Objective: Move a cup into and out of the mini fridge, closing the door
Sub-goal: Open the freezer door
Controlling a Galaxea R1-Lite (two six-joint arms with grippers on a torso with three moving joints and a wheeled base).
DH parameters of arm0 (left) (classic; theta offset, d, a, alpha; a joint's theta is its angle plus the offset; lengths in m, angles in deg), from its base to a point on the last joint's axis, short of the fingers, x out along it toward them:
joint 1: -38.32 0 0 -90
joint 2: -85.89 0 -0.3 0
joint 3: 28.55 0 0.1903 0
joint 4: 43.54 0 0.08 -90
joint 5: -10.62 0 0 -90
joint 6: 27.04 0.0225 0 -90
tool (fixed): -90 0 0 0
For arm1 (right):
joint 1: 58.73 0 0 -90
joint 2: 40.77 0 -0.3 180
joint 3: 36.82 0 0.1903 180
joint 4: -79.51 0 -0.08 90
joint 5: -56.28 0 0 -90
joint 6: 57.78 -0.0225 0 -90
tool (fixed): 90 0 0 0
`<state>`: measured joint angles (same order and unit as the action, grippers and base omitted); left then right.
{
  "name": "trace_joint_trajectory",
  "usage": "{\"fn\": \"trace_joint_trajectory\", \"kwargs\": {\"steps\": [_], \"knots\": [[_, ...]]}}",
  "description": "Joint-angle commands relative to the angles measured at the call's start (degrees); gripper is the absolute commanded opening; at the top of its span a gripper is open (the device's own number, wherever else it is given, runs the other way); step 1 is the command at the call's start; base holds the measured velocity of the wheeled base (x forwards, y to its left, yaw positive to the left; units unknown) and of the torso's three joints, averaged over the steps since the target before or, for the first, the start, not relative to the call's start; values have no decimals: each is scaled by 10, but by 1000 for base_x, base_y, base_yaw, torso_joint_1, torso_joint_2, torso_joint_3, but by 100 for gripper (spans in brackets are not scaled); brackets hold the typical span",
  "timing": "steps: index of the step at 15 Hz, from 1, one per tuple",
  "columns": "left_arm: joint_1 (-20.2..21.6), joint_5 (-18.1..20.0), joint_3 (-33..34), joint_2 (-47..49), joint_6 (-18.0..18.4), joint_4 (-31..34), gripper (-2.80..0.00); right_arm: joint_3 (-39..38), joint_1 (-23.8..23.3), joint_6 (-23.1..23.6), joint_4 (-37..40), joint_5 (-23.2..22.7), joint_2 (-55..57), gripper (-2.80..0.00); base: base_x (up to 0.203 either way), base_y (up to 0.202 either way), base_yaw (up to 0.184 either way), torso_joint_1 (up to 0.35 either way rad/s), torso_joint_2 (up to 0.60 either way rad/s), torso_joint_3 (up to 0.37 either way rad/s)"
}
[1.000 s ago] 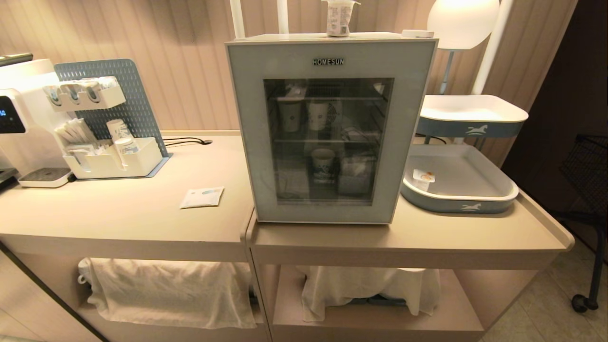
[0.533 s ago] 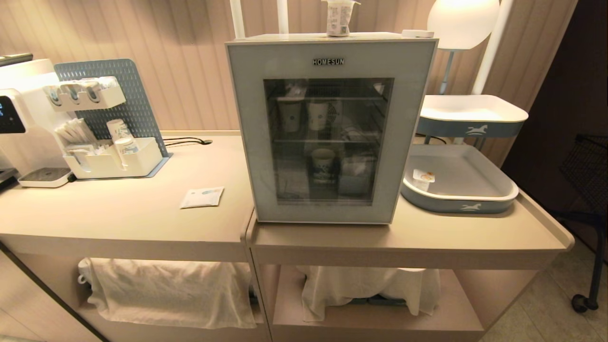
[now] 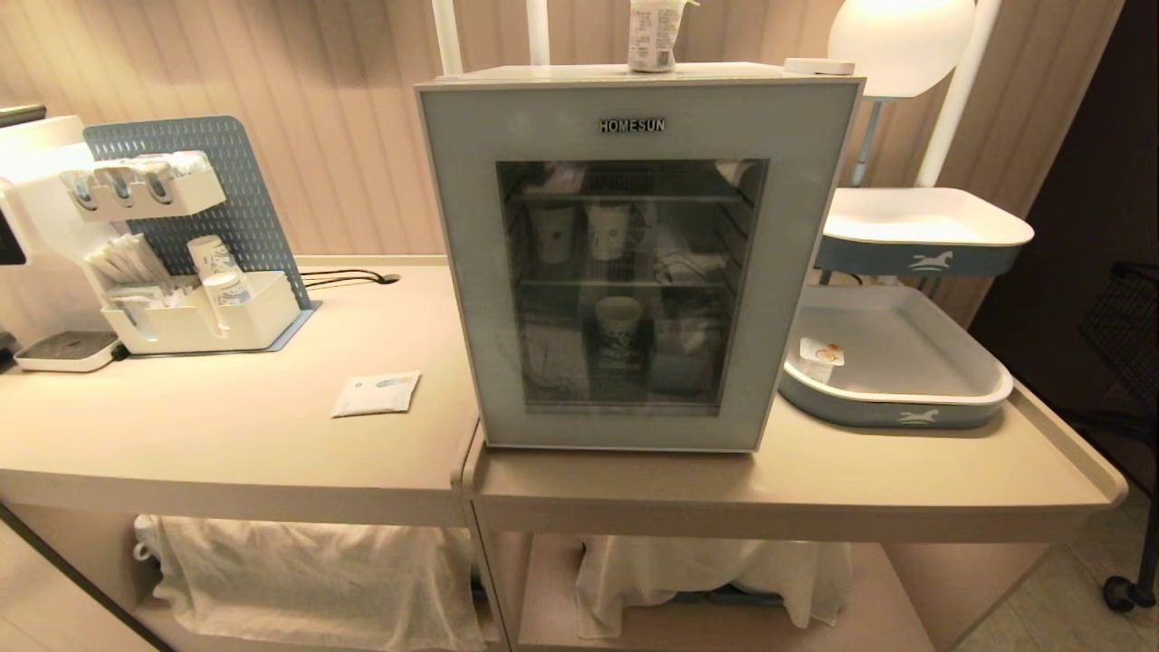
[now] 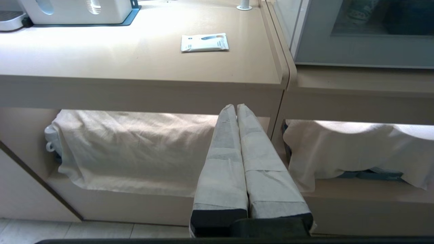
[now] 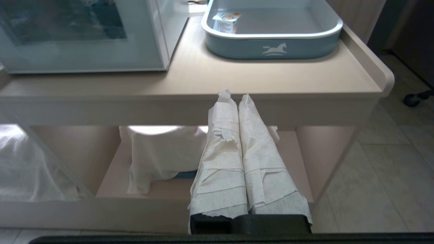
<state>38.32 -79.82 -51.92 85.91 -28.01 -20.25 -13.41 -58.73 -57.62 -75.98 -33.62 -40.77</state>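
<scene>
White and tapered, the small foil-sealed plastic cup (image 3: 653,34) stands on top of the white box-shaped mini fridge (image 3: 634,77), whose grey-framed glass door (image 3: 634,263) is shut. Both paper-wrapped grippers, left (image 4: 236,106) and right (image 5: 234,96), hang low before the beige worktop (image 3: 815,471), jaws closed, empty.

- My fingers (image 4: 234,112) wear white wrapping over black bases.
- The mini fridge (image 3: 634,258) is white; the door (image 3: 471,272) is pale grey around dark glass.
- The counter (image 3: 235,435) is beige.
- The tray (image 3: 892,412) is blue-grey, rimmed white, with a white horse.
</scene>
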Motion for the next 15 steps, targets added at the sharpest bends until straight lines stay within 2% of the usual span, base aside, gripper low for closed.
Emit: {"fn": "trace_joint_trajectory", "kwargs": {"steps": [1,3,5,7,8,9,11,13,14,15], "knots": [[0,0,1,0,-1,-1,-280,0,0,0,0,0,1,-280,197,0,1,2,7,-2],[0,-1,1,0,0,-1,-280,0,0,0,0,0,1,-280,123,0,0,0,8,2],[0,-5,-5,2,6,14,-280,0,0,1,0,0,1,-280,0,0,0,0,0,0],[0,-2,-51,8,5,24,-280,0,0,1,0,0,1,-280,0,0,0,0,0,0],[0,-2,-101,24,0,42,-280,0,0,1,0,0,1,-280,0,0,0,0,0,0],[0,-4,-182,50,-14,72,-280,0,0,1,0,0,1,-280,0,0,0,0,0,0],[0,-9,-388,130,-55,151,-280,0,0,1,0,0,1,-280,0,0,0,0,0,0],[-1,-19,-578,281,-105,252,-280,0,1,1,0,0,1,-280,0,0,0,0,0,0],[-2,-22,-630,363,-122,284,-280,0,0,1,0,0,1,-280,0,0,0,0,0,0],[-2,-23,-670,458,-140,310,0,0,0,1,0,0,1,-280,0,0,0,0,0,0]]}}
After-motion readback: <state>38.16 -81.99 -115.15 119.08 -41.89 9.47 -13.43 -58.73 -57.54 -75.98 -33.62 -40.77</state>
